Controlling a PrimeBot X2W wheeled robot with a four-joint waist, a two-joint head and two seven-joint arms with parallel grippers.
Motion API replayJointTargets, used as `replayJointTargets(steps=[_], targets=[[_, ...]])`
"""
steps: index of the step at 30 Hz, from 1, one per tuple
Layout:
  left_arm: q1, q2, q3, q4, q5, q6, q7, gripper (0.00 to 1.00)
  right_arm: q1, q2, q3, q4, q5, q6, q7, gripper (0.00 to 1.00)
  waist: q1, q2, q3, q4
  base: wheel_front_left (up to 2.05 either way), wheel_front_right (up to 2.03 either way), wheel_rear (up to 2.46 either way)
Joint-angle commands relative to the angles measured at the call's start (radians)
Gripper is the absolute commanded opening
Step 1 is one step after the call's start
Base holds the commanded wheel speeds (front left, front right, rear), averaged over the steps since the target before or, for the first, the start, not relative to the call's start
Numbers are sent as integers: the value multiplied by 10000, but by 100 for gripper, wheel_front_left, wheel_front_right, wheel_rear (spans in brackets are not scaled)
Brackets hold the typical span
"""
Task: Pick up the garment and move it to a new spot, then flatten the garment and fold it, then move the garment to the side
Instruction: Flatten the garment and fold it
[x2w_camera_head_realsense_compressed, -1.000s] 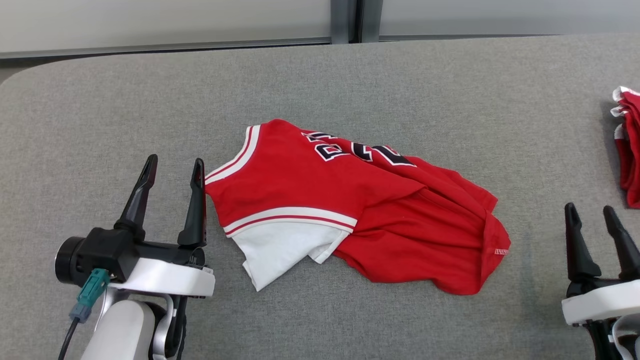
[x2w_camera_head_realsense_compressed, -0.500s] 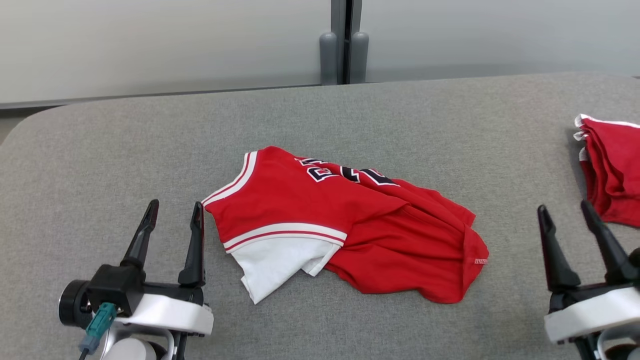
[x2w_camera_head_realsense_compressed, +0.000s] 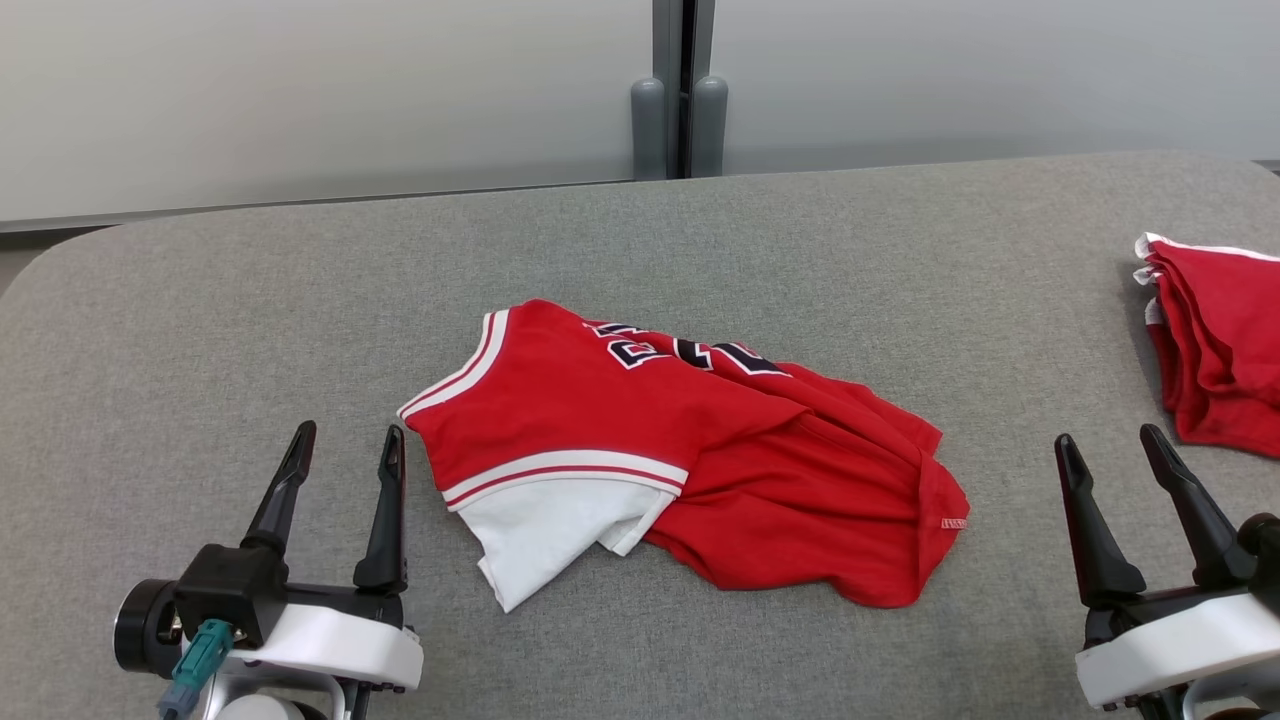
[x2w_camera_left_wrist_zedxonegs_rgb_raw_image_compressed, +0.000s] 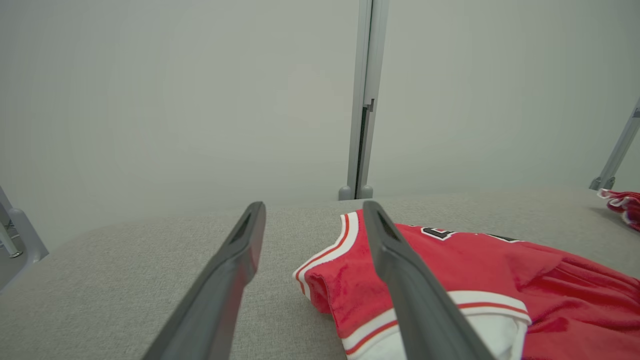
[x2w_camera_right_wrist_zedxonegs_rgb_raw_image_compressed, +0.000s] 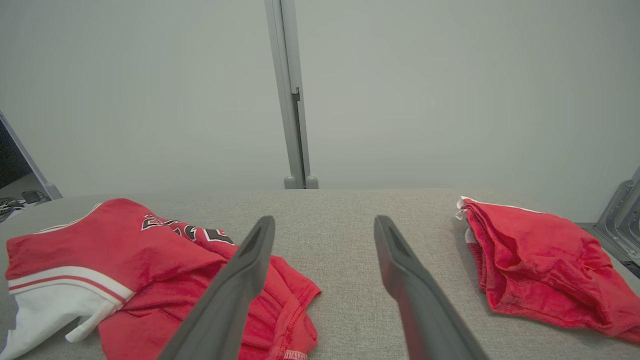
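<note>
Nearest to us, our left fingers (x2w_camera_head_realsense_compressed: 386, 505) and right fingers (x2w_camera_head_realsense_compressed: 1088, 520) stand wide apart and hold nothing. Between them, further on the surface (x2w_camera_head_realsense_compressed: 200, 300), the garment (x2w_camera_head_realsense_compressed: 640, 430) lies crumpled, not yet picked up. We judge every step is left to do.

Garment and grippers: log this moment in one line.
garment: crumpled, unheld | left gripper: open, empty | right gripper: open, empty

A bare robotics test lab: a grey fabric-covered table (x2w_camera_head_realsense_compressed: 800, 220) stretches ahead of the left gripper (x2w_camera_head_realsense_compressed: 350, 431) to pale partition panels (x2w_camera_head_realsense_compressed: 300, 90) joined by a metal post (x2w_camera_head_realsense_compressed: 680, 60).
</note>
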Motion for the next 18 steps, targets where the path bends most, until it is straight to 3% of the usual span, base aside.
replayJointTargets(steps=[1,8,18], targets=[[109,51,-10,-39,-28,27,17,100,73,15,-14,-16,72,1,25,100,0,-1,-6,10,0,0,0],[42,-4,-236,94,-106,-104,147,100,-41,2,32,105,138,1,-10,100,0,-1,6,56,0,0,0],[237,-740,-1355,1914,-766,-959,1056,100,-134,91,198,293,263,1,-100,100,0,-1,446,81,0,0,0]])
